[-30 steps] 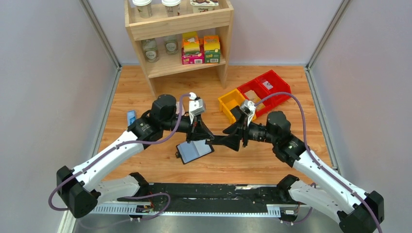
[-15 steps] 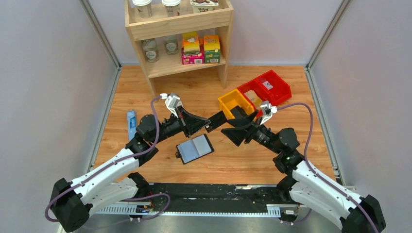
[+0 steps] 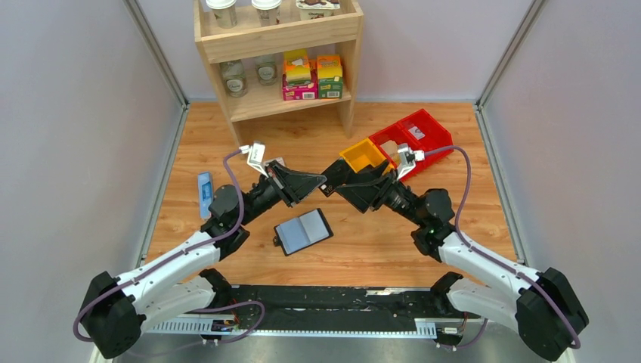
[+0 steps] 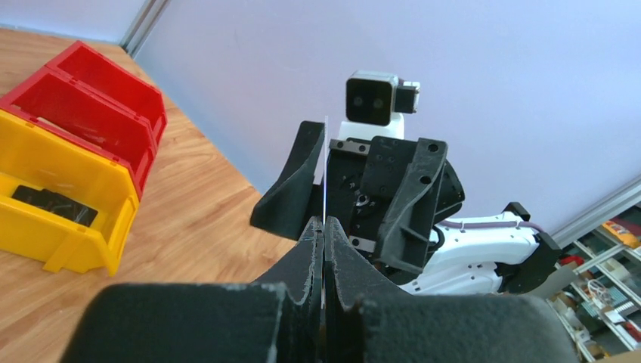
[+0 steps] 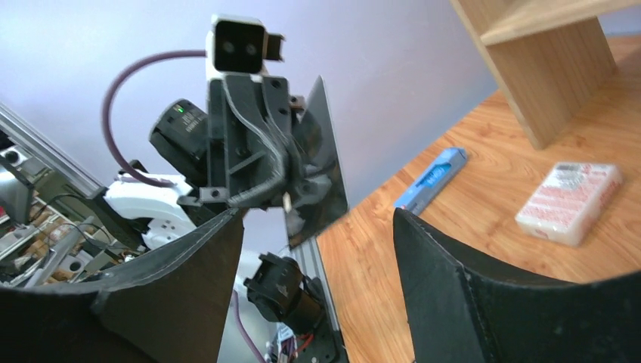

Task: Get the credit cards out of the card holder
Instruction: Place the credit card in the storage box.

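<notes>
Left gripper [image 4: 323, 231] raised over the tabletop, pressed onto one thin dark grey credit card [image 5: 321, 162]. Right gripper [image 5: 314, 234] faces it, jaws spread wide. Black bifold card holder [image 3: 302, 231] lies open on the wooden tabletop [image 3: 363, 253] below them.

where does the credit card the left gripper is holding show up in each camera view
Top external: centre, at the left gripper's tip, the credit card dark and hard to pick out.
Left wrist: edge-on, a thin pale line rising out of that shut gripper.
Right wrist: centre, a dark flat rectangle facing the open right gripper.
Shared landmark: the left gripper, clamping it in every view.
</notes>
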You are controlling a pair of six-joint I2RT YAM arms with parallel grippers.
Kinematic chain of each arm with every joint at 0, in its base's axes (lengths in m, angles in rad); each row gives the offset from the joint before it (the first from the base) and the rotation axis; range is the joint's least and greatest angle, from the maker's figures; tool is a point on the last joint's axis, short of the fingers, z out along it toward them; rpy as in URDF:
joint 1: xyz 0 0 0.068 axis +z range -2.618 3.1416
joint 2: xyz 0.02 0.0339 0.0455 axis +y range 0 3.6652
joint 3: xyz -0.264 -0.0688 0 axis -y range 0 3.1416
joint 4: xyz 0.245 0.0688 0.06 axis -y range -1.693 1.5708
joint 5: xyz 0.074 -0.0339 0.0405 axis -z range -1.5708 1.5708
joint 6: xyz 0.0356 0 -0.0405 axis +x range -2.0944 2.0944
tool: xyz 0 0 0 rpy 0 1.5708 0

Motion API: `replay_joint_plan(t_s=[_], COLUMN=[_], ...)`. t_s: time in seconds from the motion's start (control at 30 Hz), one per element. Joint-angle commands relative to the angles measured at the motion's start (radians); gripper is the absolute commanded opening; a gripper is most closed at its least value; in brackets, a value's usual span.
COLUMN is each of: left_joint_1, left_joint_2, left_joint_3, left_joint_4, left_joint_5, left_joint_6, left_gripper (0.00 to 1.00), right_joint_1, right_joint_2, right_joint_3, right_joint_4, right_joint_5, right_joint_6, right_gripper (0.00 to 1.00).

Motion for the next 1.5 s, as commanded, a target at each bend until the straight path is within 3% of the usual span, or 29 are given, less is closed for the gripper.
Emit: replay_joint_plan(t_s=[0.0,0.07,0.17,0.27,0.37,0.43,0.47,0.5,0.53,0.57,0.7,0.83,1.07,1.23,1.47], left_joint_1=[-0.002,0.0,-0.002,0.0,0.001,0.003,0.003,0.003,0.004,0.006,0.007,0.011,0.012,0.018,0.058], left_joint_2=[0.023,0.032,0.035,0.011,-0.063,-0.137,-0.181,-0.222,-0.238,-0.271,-0.351,-0.39,-0.444,-0.488,-0.525], left_joint_3=[0.001,-0.002,-0.012,-0.021,0.011,0.097,0.119,0.174,0.195,0.241,0.344,0.425,0.383,0.279,0.263], left_joint_4=[0.081,0.087,0.098,0.034,-0.208,-0.475,-0.658,-0.748,-0.907,-0.968,-1.316,-1.534,-1.637,-1.593,-1.579], left_joint_5=[-0.004,-0.003,-0.01,-0.035,-0.117,-0.224,-0.275,-0.377,-0.419,-0.493,-0.653,-0.789,-0.918,-0.949,-0.969], left_joint_6=[-0.045,-0.055,-0.065,-0.055,0.016,0.114,0.187,0.244,0.275,0.325,0.439,0.488,0.554,0.556,0.557], left_gripper=[0.0,0.0,0.0,0.0,0.07,0.33,0.38,0.53,0.57,0.64,0.74,0.8,0.87,0.89,0.89], right_joint_1=[0.003,0.003,0.003,-0.001,-0.016,-0.036,-0.057,-0.076,-0.094,-0.117,-0.209,-0.309,-0.439,-0.444,-0.432], right_joint_2=[0.027,0.043,0.064,0.07,0.053,0.037,0.027,0.02,0.014,0.007,0.013,0.07,0.266,0.415,0.613], right_joint_3=[0.085,0.093,0.105,0.108,0.119,0.134,0.145,0.156,0.167,0.177,0.231,0.3,0.372,0.407,0.452], right_joint_4=[0.113,0.125,0.134,0.112,0.012,-0.107,-0.158,-0.216,-0.261,-0.31,-0.486,-0.658,-0.79,-0.818,-0.783], right_joint_5=[-0.014,-0.017,-0.025,-0.02,0.003,0.009,0.017,0.02,0.026,0.037,0.08,0.116,0.132,0.176,0.13], right_joint_6=[0.022,0.029,0.035,0.032,0.005,-0.033,-0.053,-0.084,-0.103,-0.122,-0.184,-0.222,-0.259,-0.305,-0.264], right_gripper=[0.68,0.53,0.22,0.01,0.0,0.0,0.0,0.0,0.0,0.0,0.0,0.0,0.0,0.0,0.0])
